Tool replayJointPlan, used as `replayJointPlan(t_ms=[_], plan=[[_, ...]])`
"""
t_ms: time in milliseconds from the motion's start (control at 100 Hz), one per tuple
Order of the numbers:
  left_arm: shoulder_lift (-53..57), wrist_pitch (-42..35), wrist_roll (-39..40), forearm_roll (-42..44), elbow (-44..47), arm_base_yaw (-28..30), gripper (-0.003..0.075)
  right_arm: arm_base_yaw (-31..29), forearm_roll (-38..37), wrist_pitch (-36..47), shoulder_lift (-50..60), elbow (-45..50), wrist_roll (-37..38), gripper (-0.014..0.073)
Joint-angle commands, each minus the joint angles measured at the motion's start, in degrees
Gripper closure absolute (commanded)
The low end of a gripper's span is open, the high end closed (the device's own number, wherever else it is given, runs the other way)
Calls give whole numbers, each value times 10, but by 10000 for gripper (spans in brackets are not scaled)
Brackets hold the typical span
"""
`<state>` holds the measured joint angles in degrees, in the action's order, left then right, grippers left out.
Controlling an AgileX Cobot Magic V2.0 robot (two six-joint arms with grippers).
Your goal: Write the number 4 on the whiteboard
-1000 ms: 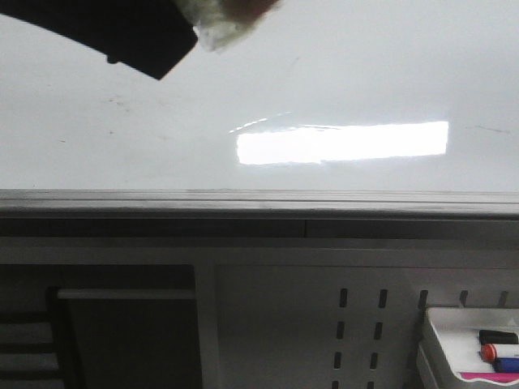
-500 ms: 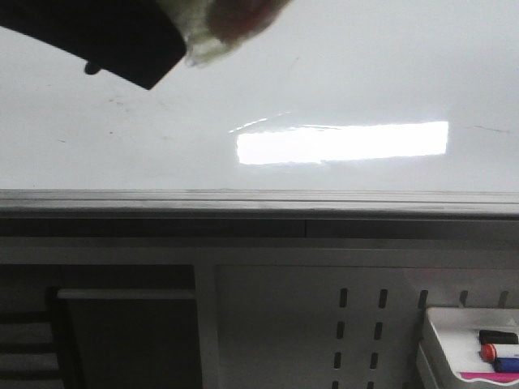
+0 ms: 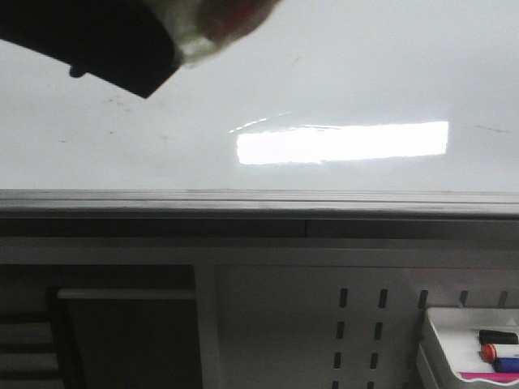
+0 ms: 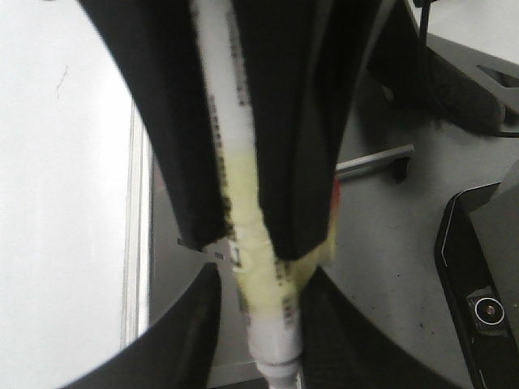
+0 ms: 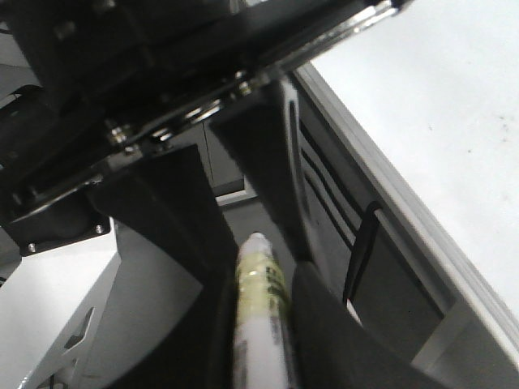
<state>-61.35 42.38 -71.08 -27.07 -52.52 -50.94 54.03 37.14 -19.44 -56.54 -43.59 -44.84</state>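
Observation:
The whiteboard fills the upper front view, glossy, with a bright reflection and faint smudges; the number 4 is out of view. A black gripper part with a yellowish taped wad hangs at that view's top left. My right gripper is shut on a white marker wrapped in yellowish tape. My left gripper faces it, its jaws around the marker's end, with a gap on one side. The right gripper's black fingers clamp the marker farther along.
The whiteboard's grey metal edge runs across the front view. Below it sit a grey perforated panel and a white tray holding markers. A black device lies on the grey surface in the left wrist view.
The black gripper part and taped wad at the top of the front view have slid left and slightly down.

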Motion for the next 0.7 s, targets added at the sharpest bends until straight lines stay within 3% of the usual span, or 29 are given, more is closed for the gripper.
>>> replayJointPlan(t_ms=[0,130,380,690], plan=[[11,-46,-2,-23,-20,-3,363,2,22,29,4,-19,1,639],[11,-46,5,-23,-20,-3,287,2,19,38,4,-19,1,639],[34,-47,64,-22,-20,11,289,2,-31,41,8,-18,1,638],[156,-77,80,-60,38,99,290,1,-55,100,29,19,1,638]])
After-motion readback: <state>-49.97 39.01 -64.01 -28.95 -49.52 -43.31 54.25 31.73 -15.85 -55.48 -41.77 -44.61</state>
